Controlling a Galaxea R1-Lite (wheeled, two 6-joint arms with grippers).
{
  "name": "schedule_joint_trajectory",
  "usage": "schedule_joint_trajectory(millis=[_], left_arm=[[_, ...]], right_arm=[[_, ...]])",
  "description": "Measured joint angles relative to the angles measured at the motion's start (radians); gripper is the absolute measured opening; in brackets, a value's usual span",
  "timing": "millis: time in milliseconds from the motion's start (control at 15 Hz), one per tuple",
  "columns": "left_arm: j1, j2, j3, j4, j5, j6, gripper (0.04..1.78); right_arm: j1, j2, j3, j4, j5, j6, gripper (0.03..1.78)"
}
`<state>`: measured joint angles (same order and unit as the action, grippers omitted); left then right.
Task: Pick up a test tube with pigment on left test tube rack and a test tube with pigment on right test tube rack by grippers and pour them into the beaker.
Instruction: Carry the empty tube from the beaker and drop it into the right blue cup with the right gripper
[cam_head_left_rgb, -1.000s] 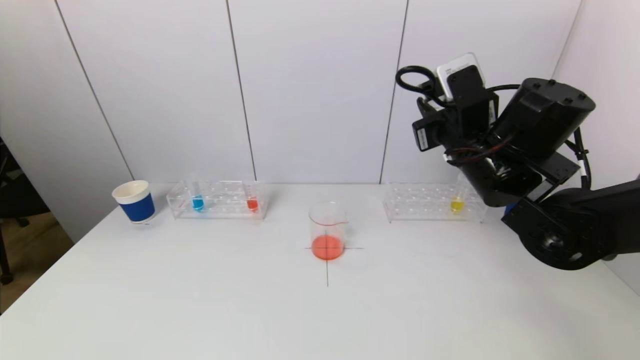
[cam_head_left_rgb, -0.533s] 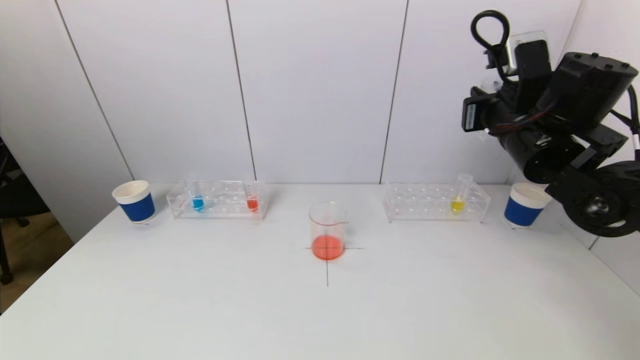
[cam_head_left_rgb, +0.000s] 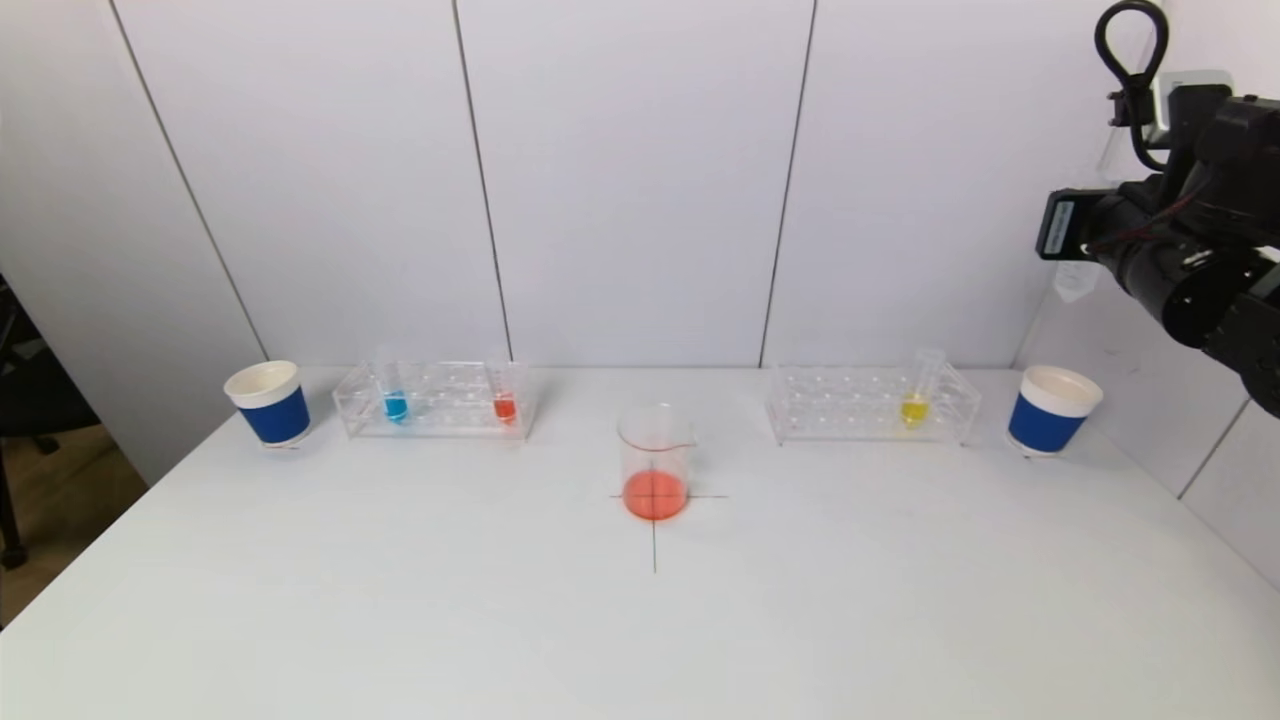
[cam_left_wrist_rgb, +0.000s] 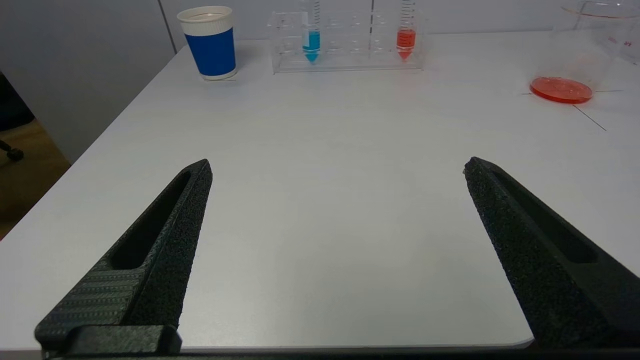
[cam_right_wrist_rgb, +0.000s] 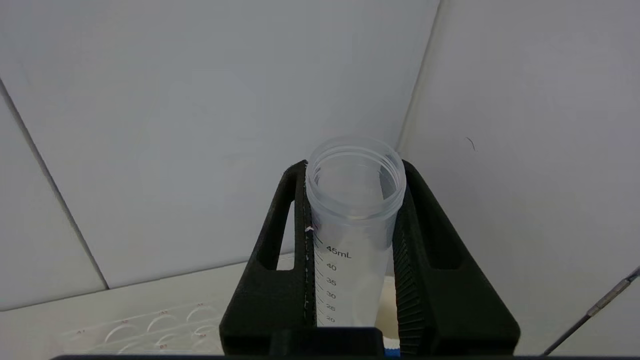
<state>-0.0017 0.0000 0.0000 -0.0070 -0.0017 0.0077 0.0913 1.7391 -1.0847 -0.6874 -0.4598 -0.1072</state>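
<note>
The right gripper (cam_right_wrist_rgb: 354, 240), clenched on an empty test tube (cam_right_wrist_rgb: 350, 230), hangs high above the blue paper cup (cam_head_left_rgb: 1052, 410), the right rack (cam_head_left_rgb: 870, 405) beside it; left gripper (cam_left_wrist_rgb: 335, 170) gapes.

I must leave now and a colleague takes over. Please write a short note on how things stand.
Right tool: shut on a test tube that looks empty, held high above the right cup.
Left tool: open, nothing held, well above the table.
Beaker: orange liquid inside.
Left rack: blue and red tubes. Right rack: yellow tube.
Left to do: put down the empty tube.
</note>
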Motion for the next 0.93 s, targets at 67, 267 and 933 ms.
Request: schedule_joint_trajectory(millis=[67, 267, 933], left_arm=[[0.000, 0.000, 0.000, 0.000, 0.000, 0.000, 1.76], [0.000, 0.000, 0.000, 0.000, 0.000, 0.000, 1.76], [0.000, 0.000, 0.000, 0.000, 0.000, 0.000, 1.76]], right_arm=[[-0.022, -0.001, -0.011, 0.029, 0.007, 0.023, 0.50], [-0.089, -0.004, -0.062, 0.113, 0.056, 0.078, 0.50], [-0.276, 0.062, -0.118, 0.140, 0.270, 0.162, 0.50]])
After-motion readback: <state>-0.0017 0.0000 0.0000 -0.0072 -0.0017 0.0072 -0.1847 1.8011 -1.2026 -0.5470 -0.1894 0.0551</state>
